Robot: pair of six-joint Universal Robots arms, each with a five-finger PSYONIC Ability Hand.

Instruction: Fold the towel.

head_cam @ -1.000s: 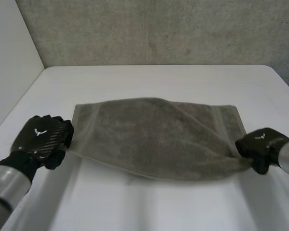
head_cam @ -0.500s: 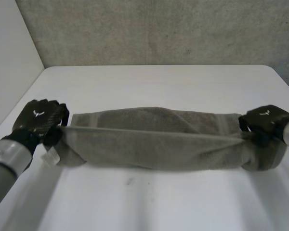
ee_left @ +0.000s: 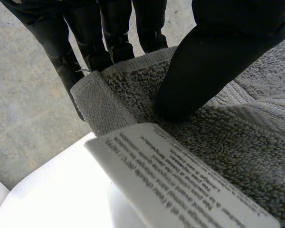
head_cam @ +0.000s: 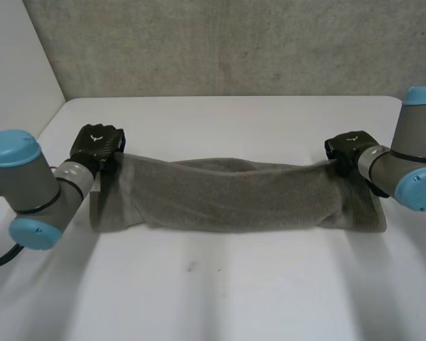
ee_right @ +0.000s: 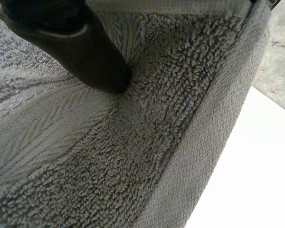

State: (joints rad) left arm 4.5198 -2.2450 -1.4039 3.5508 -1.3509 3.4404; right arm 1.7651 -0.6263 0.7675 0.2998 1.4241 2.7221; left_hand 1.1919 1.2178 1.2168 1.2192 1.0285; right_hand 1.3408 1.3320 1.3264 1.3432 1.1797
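A grey-brown towel [head_cam: 227, 193] hangs stretched between my two hands above the white table [head_cam: 220, 284], sagging into a long band. My left hand [head_cam: 97, 145] grips its left end; in the left wrist view the thumb [ee_left: 213, 61] pinches the towel's corner [ee_left: 133, 95] against the fingers [ee_left: 85, 42], with a white care label [ee_left: 180, 175] dangling below. My right hand [head_cam: 349, 150] holds the right end; in the right wrist view its thumb [ee_right: 80, 47] presses into the terry cloth [ee_right: 147, 142] near the woven border.
A grey wall [head_cam: 227, 42] runs behind the table's far edge. A pale side wall [head_cam: 14, 78] stands at the left. A small dark speck [head_cam: 191, 267] marks the table in front of the towel.
Both hands have carried the towel's near edge away from me toward the far edge. The flat towel has become a narrow hanging band, and both arms now reach further forward.
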